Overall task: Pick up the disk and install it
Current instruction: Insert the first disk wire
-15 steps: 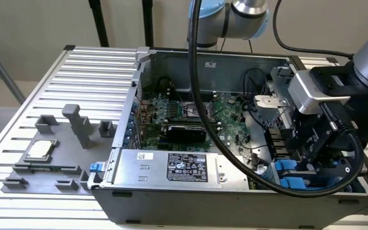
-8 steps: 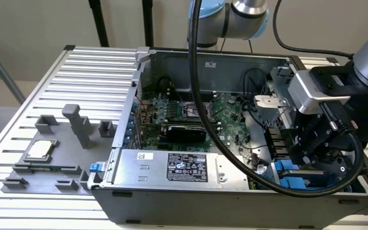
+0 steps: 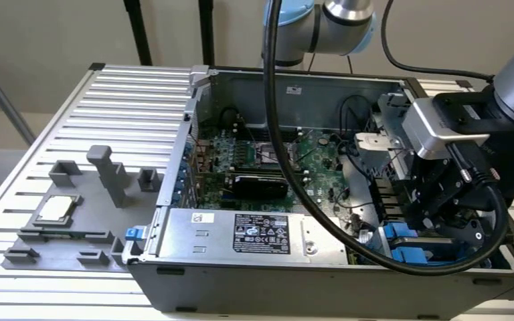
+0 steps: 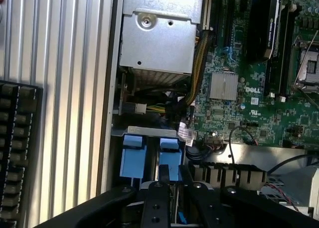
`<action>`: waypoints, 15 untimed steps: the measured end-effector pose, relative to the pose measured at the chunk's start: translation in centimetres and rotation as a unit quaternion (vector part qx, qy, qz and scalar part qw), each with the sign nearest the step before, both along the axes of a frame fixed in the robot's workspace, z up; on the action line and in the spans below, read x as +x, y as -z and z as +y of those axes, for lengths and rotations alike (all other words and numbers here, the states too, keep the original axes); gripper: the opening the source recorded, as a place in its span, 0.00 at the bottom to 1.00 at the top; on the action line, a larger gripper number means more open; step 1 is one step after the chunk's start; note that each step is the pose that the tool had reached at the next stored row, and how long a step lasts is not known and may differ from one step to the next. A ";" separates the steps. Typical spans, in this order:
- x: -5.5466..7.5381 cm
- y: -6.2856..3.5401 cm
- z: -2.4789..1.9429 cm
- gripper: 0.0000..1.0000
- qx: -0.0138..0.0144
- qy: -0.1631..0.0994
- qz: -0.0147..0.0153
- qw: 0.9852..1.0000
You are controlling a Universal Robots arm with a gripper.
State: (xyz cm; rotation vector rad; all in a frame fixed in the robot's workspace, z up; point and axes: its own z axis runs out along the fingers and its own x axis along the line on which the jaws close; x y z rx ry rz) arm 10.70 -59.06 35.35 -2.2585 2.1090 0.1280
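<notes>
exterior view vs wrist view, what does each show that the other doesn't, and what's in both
Exterior view: the grey fixture carrying a small silver chip, and the arm's upper joints.
Wrist view: a black gridded object and the silver heatsink by the Dell marking.
Both: the slatted table, the silver power supply box, the green motherboard, the blue carriers in the case corner, and the claw close over them.

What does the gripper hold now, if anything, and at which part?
It cannot be told. The gripper is right at the blue carrier frame of the disk inside the computer case.
</notes>
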 end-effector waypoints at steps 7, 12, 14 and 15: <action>0.4 -1.25 0.00 0.00 0.000 0.000 0.000 1.000; 1.8 -3.12 0.00 0.00 0.001 0.000 0.000 1.000; 2.8 -3.40 0.00 0.00 0.002 0.000 0.000 1.000; 3.2 -3.42 0.00 0.00 0.003 0.000 0.000 1.000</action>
